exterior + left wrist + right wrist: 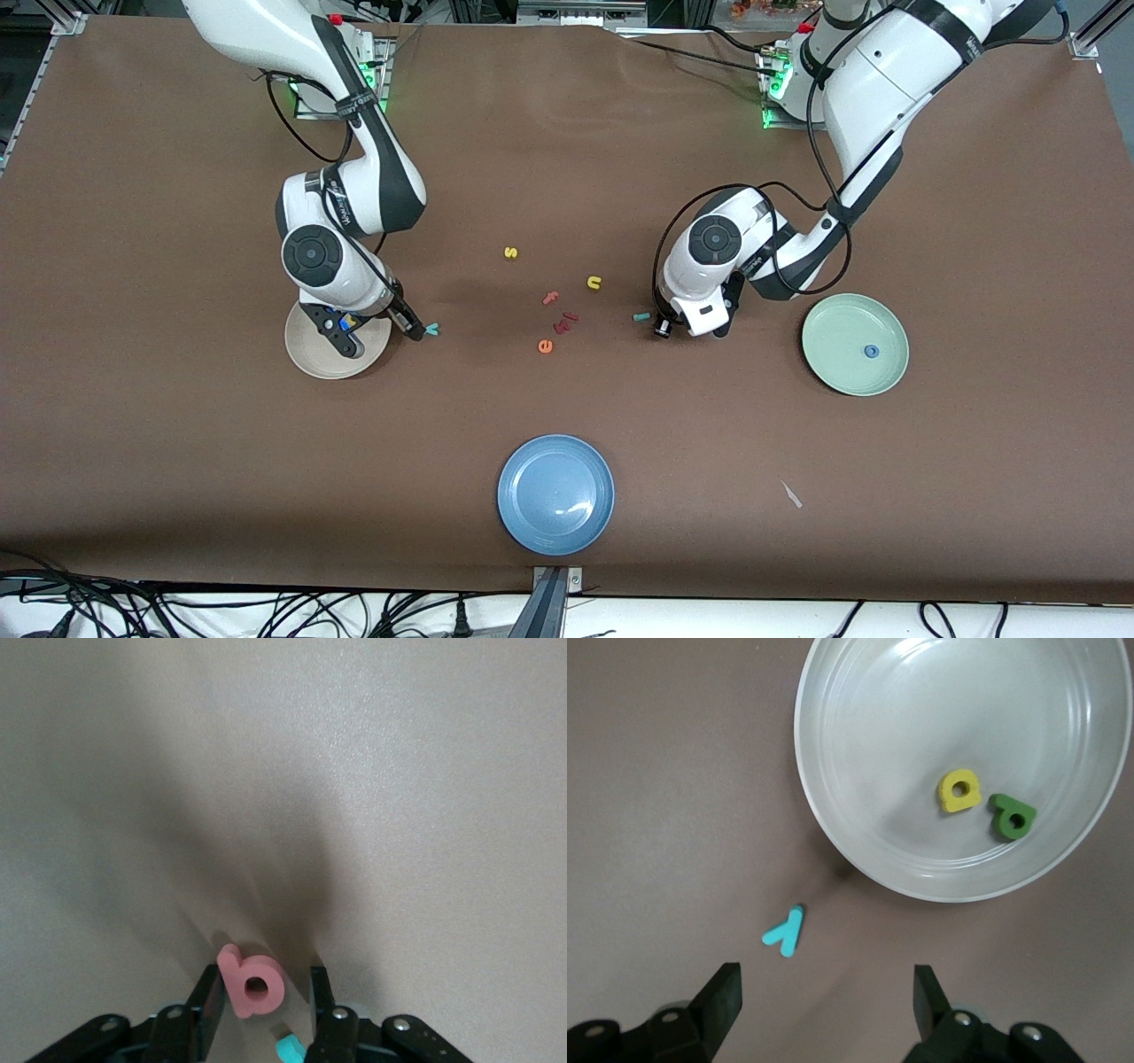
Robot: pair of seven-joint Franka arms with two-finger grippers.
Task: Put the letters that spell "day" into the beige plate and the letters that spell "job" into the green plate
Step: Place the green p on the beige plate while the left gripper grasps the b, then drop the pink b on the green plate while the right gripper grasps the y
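Front view: the right claw [415,326] hangs low at the edge of the beige plate [310,359], just beside the teal y [431,330] on the brown counter [567,133]. The left claw [671,330] is down near the teal j [640,315]. The green plate [833,363], toward the left arm's end, holds the blue o [872,351]. A yellow s [510,253], yellow u [594,283], pink f [550,298] and orange e [545,346] lie between the arms; a blue plate [555,494] sits nearest the camera.

Left wrist view: the pink b [252,983] stands between the fingers [211,999] of the left claw, touching one with a gap to the other, so the claw is not clenched.

Right wrist view: the right claw is spread wide and empty. The teal y lies on the counter just outside the beige plate, which holds the yellow a [959,790] and green d [1012,815] side by side.
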